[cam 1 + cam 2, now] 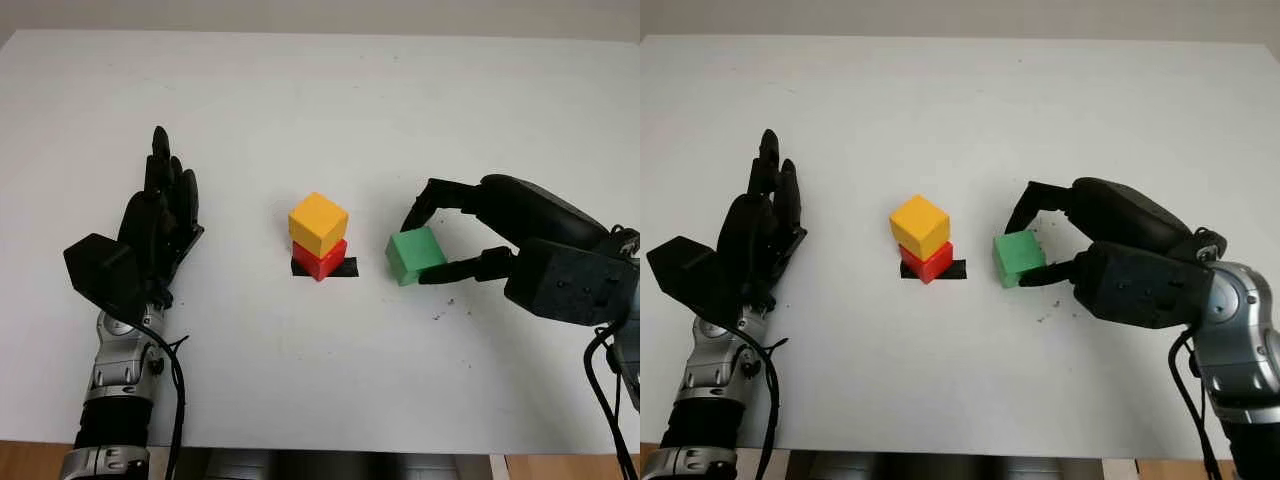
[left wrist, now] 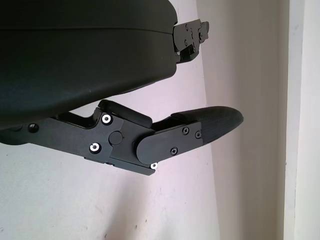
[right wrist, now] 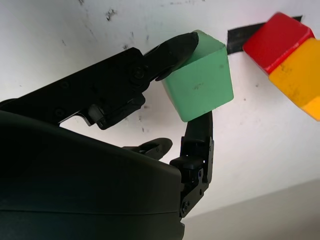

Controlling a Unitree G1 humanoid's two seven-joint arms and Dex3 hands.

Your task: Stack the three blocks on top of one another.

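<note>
In the middle of the white table [image 1: 300, 100], a yellow block [image 1: 318, 222] sits on a red block [image 1: 322, 260], turned a little askew, over a black tape mark [image 1: 346, 268]. Just to their right is a green block [image 1: 415, 255]. My right hand [image 1: 1025, 250] is shut on the green block [image 3: 200, 85], thumb on its near side and fingers on its far side. I cannot tell whether the block still touches the table. My left hand [image 1: 165, 200] is open, well to the left of the stack, holding nothing.
A narrow gap separates the green block from the stack. The table's front edge [image 1: 350, 452] runs close below both arms. Small dark specks [image 1: 440, 315] mark the surface under the right hand.
</note>
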